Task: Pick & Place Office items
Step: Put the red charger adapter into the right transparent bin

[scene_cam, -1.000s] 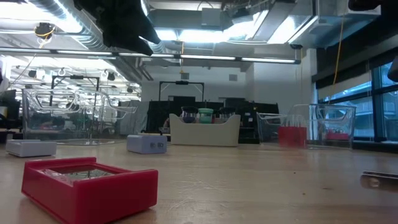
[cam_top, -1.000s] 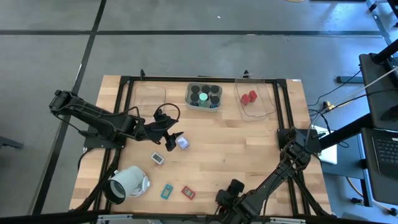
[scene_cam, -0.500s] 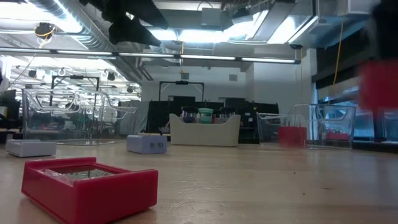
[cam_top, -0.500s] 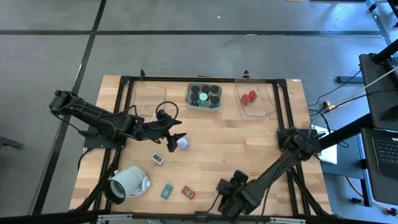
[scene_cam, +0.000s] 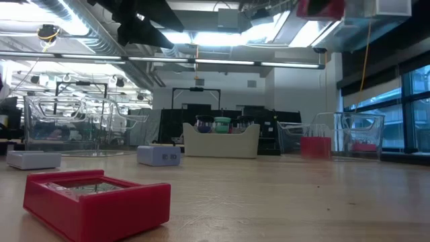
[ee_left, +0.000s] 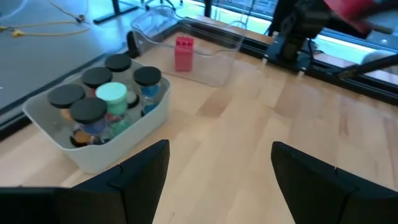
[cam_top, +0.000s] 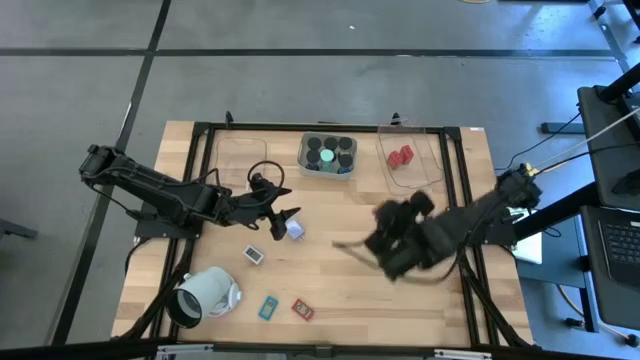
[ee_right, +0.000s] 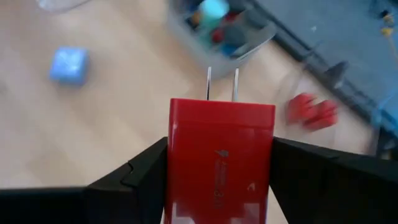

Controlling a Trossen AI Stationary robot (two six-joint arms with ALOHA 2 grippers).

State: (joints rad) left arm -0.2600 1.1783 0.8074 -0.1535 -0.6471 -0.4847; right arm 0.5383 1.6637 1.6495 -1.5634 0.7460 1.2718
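My right gripper (cam_top: 385, 242) hovers over the middle-right of the table, shut on a red block (ee_right: 221, 158) with two metal prongs. In the low view the block (scene_cam: 321, 7) shows high above the table. My left gripper (cam_top: 285, 222) is open, just left of the pale blue cube (cam_top: 294, 229), which rests on the wood; its wrist view (ee_left: 217, 180) does not show the cube. Black cylinders, one green-topped, stand in a white tray (cam_top: 328, 155). Red blocks (cam_top: 401, 157) lie in a clear tray. White (cam_top: 253, 255), teal (cam_top: 268, 307) and red (cam_top: 302, 309) flat rectangles lie near the near edge. My right gripper pinches the red block between its two fingers (ee_right: 140, 177), one on each opposite side face (ee_right: 180, 168). The prongs (ee_right: 222, 84) point away from the wrist. The block is lifted clear of the table.
A large pale mint hollow cylinder (cam_top: 205, 293) lies on its side at the near left. An empty-looking clear tray (cam_top: 240, 155) sits at the far left. A dark frame (cam_top: 460, 175) runs around the table's edges. Bare wood lies between the trays and the near items.
My right arm has swung from the near edge up and toward the far right of the table, carrying the red block, which is now high above the wood. My left gripper has stayed beside the blue cube.
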